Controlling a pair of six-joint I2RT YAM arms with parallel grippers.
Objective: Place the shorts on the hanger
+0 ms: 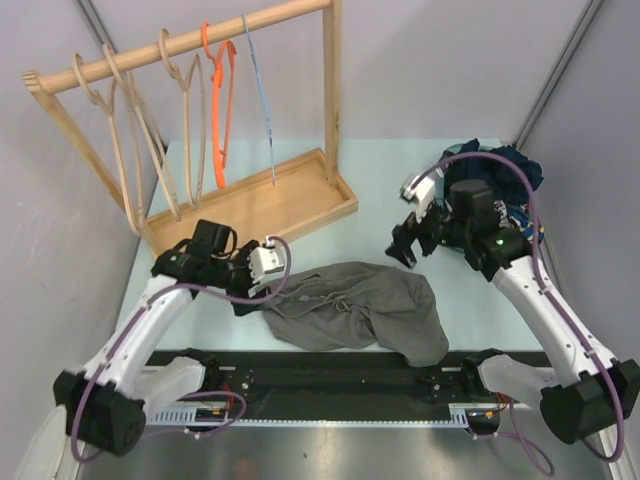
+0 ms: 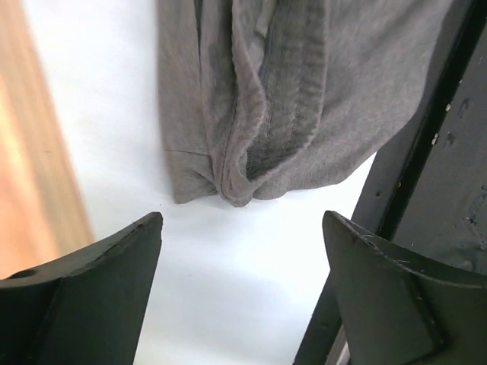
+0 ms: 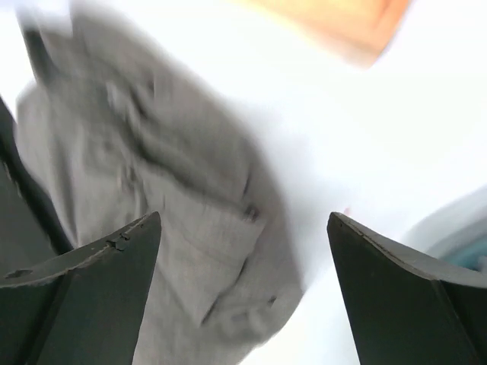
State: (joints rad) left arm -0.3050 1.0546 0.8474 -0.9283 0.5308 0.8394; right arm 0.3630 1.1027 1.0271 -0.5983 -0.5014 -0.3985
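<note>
**Operator:** Where are the dark grey soft fabric shorts (image 1: 352, 312) now?

**Arm:** They lie crumpled on the pale tabletop (image 1: 390, 190) near its front edge, between my two arms. The thin light-blue wire hanger (image 1: 262, 100) is well apart from them. It hangs on the wooden rack (image 1: 250, 205) at the back left, just beside the orange hanger (image 1: 218, 110). Only the top view shows it.

**Operator:** And your end effectors?

**Arm:** My left end effector (image 2: 242, 222) has its jaws spread wide and holds nothing. Its wrist view shows a folded edge of the shorts just ahead of the fingertips and not touching them. From the top view I cannot make out that gap. My right end effector (image 3: 243, 220) hovers near the shorts' back edge, toward their right end, also spread and empty. Its own view is blurred. The grey mass on its left is probably the shorts, with a wooden corner at the top.
</note>
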